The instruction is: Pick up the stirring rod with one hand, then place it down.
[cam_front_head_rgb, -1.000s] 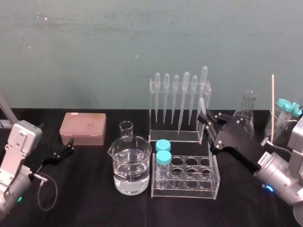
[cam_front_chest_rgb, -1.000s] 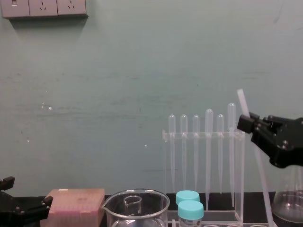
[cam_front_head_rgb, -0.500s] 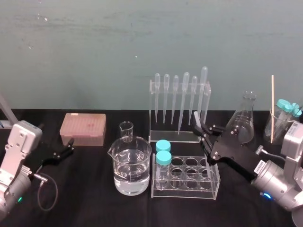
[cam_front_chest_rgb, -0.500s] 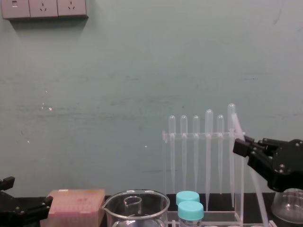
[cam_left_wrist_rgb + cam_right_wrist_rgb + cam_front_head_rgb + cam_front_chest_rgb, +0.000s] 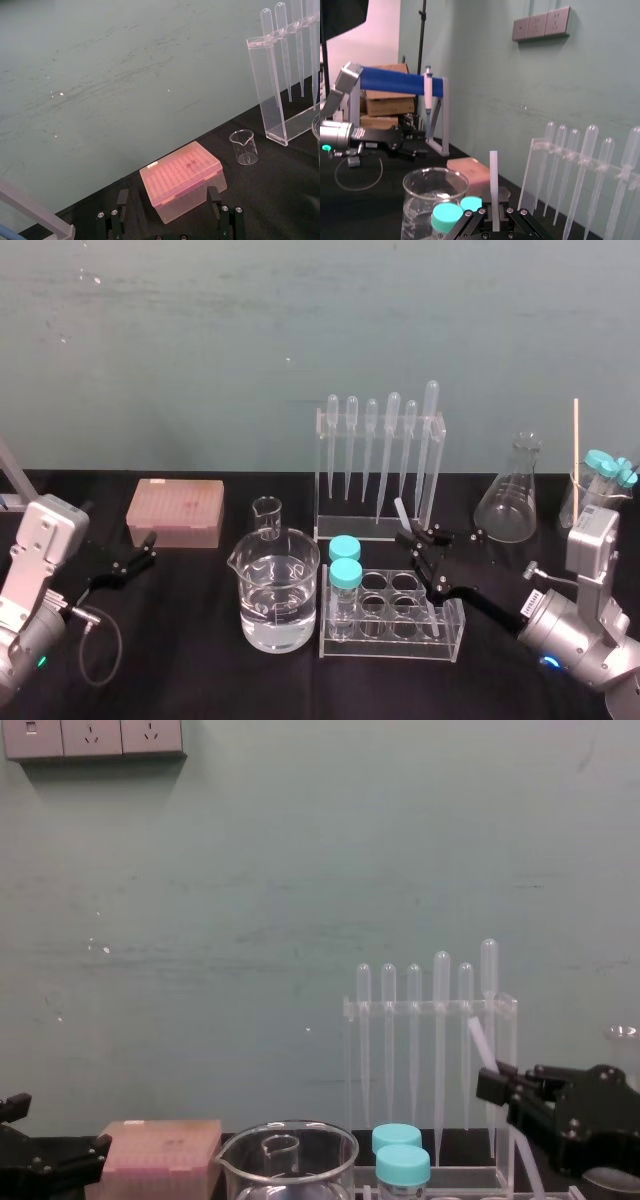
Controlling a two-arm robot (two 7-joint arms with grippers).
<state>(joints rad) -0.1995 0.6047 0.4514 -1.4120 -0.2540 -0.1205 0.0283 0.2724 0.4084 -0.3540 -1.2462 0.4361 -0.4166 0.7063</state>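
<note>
Black right gripper (image 5: 412, 538) clamps stirring rod (image 5: 400, 511).

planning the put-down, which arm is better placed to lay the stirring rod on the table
Right, most likely. The right gripper is shut on the stirring rod, low by the tube rack. The left gripper sits open far left near the pink box, empty.

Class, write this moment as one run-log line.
right gripper: shut on stirring rod, by test tube rack | left gripper: open, parked left
</note>
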